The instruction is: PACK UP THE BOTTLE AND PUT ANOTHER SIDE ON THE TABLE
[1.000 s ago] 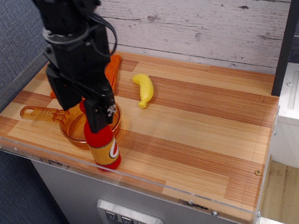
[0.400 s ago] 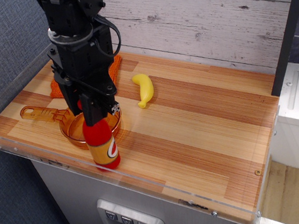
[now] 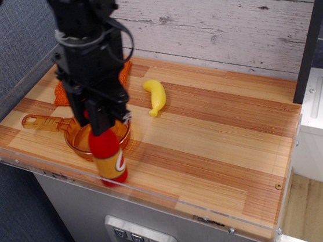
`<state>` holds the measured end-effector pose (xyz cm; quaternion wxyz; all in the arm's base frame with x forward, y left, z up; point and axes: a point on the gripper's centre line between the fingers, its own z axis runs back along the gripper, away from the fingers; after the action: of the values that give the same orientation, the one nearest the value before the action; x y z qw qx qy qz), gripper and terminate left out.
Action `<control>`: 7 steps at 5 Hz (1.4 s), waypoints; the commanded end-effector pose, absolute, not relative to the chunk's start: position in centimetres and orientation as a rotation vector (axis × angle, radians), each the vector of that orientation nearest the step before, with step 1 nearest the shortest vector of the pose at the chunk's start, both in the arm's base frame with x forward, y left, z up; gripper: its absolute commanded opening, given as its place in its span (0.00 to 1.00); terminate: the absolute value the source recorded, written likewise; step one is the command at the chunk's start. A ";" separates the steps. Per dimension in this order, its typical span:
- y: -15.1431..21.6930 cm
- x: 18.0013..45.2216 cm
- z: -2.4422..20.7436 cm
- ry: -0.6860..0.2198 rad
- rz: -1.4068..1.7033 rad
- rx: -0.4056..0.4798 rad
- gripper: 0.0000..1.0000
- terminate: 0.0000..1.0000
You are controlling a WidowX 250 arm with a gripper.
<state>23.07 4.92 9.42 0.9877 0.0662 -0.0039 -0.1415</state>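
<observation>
The red bottle [image 3: 110,160] with its orange-yellow label stands almost upright near the front left edge of the striped wooden table [image 3: 211,144]. My black gripper [image 3: 101,123] comes down from above and is shut on the bottle's neck and cap, which it hides. The bottle's base looks at or just above the tabletop; blur keeps me from telling which.
An orange transparent pan [image 3: 76,136] with a handle sits just behind the bottle. An orange cloth [image 3: 63,91] lies behind the arm at the back left. A yellow banana [image 3: 156,96] lies mid-table. The clear acrylic edge [image 3: 159,200] runs along the front.
The gripper and the bottle have barely moved, and the bottle still has a slight tilt. The grip has closed on the bottle's top.
</observation>
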 end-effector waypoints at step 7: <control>-5.0 38.2 13.1 -0.229 -0.271 0.108 0.00 0.00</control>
<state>37.98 -4.62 10.93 0.9864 0.0528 -0.0851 -0.1301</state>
